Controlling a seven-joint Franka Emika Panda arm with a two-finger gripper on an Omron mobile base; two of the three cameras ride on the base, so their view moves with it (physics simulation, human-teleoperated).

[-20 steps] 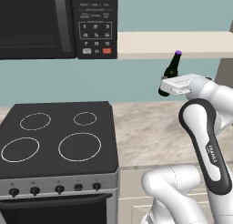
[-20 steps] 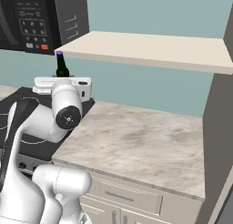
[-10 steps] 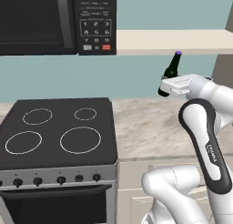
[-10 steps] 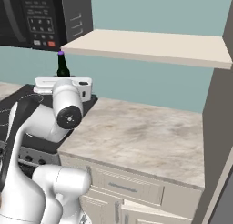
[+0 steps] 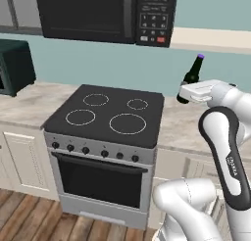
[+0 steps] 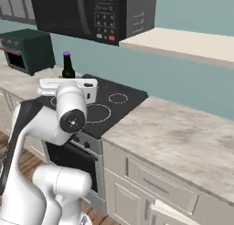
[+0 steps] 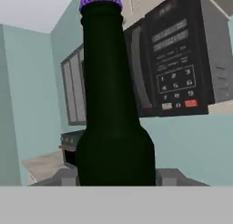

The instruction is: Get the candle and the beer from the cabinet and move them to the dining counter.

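My gripper (image 5: 186, 94) is shut on the body of the beer (image 5: 191, 77), a dark bottle with a purple cap, and holds it upright in the air to the right of the stove. From the other side the beer (image 6: 68, 66) stands up out of the white hand (image 6: 68, 85). In the hand view the beer (image 7: 116, 118) rises between the two fingertips (image 7: 68, 177). The cabinet (image 5: 212, 40), a cream shelf slab (image 6: 183, 44), runs along the wall right of the microwave. The candle and the dining counter are out of view.
A black stove (image 5: 110, 115) with an oven below sits under a black microwave (image 5: 105, 12). A dark green toaster oven (image 5: 14, 63) stands on the left worktop. Marbled worktop (image 6: 183, 141) over cream drawers extends to the right. Wood floor (image 5: 29, 220) lies below.
The whole picture has shifted: the base has driven back and away from the shelf, bringing the stove front, floor and toaster oven into view. The beer stays in my gripper.
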